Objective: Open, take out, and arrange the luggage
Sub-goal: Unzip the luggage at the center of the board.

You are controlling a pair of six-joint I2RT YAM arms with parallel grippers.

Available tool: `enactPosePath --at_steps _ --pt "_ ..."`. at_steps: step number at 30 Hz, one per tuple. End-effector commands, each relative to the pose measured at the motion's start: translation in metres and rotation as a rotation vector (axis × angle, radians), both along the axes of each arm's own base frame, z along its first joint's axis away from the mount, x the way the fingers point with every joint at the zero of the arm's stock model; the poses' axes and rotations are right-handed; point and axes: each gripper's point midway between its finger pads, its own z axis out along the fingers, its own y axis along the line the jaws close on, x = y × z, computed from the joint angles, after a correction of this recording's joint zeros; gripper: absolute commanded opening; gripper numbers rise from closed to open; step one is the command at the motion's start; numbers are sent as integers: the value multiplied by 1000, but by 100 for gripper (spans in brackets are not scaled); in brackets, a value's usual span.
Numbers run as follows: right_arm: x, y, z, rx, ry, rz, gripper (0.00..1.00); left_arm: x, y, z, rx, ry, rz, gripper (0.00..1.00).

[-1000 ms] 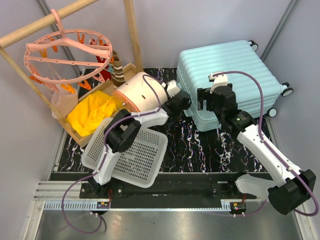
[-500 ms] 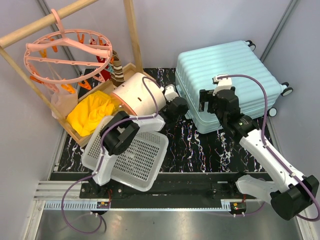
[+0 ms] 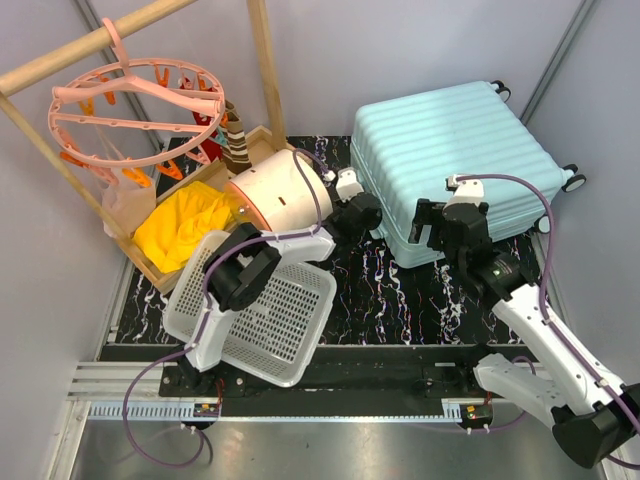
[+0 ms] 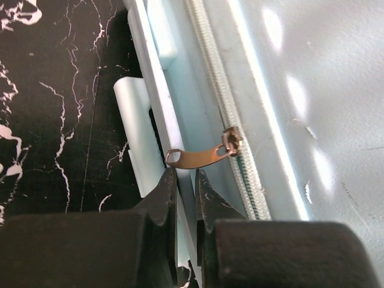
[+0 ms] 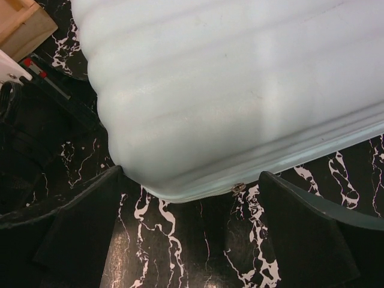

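The luggage [image 3: 450, 150] is laid flat and closed at the back right of the tabletop [image 3: 375, 285]. The left hand [image 4: 183, 180] is seen nearly pressed together just below the zipper pull [image 4: 198, 157], which is not pinched. The right hand [image 5: 189, 174] is spread wide at the near edge.

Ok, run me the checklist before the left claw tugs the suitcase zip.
1. Fingers of the left claw closed: ok, nearly together.
2. Grip on the metal zipper pull: not ok, the pull seems to lie just past the fingertips, not between them.
3. State of the right claw: ok, spread wide by the pale mint-blue ribbed hard-shell suitcase, gripping nothing.
4. Suitcase lying flat on the black marbled mat: ok.
5. Zip track free along its run: cannot tell.
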Motion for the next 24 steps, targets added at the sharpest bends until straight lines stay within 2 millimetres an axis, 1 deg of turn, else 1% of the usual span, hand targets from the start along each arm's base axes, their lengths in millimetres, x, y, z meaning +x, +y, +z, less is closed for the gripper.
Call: enactPosePath --at_steps 1,2,5,7,10,11,13,14,18,19,21,22,24 --pt "-13 -20 -14 -43 50 -76 98 -22 -51 14 61 -43 -224 0" --pt "-13 -19 -14 -36 49 -73 98 -18 -55 25 72 -63 -233 0" --pt "-14 -18 -12 -18 43 -74 99 -18 -61 40 101 -106 -260 0" --pt "-15 -19 -8 -8 32 -79 100 -19 -60 50 108 -126 -259 0" --pt "-16 -17 -1 17 19 -75 100 -25 -59 55 119 -144 -258 0" --pt "-16 -14 2 39 15 -66 100 -30 -54 54 134 -149 -258 0" --pt "-18 -12 5 62 6 -60 100 -38 -52 58 144 -174 -252 0" --pt "-18 -9 6 79 5 -54 100 -42 -49 57 165 -179 -257 0" --pt "-18 -7 6 115 -6 -59 100 -58 -51 57 197 -197 -280 0" --pt "-18 -9 5 111 -6 -73 100 -64 -53 53 209 -193 -287 0" --pt "-18 -14 1 97 -6 -100 100 -71 -54 52 223 -198 -299 0" --pt "-18 -22 4 89 -22 -135 100 -79 -58 49 232 -198 -309 0" --pt "-21 -28 0 79 -28 -162 100 -84 -58 49 253 -208 -315 0"
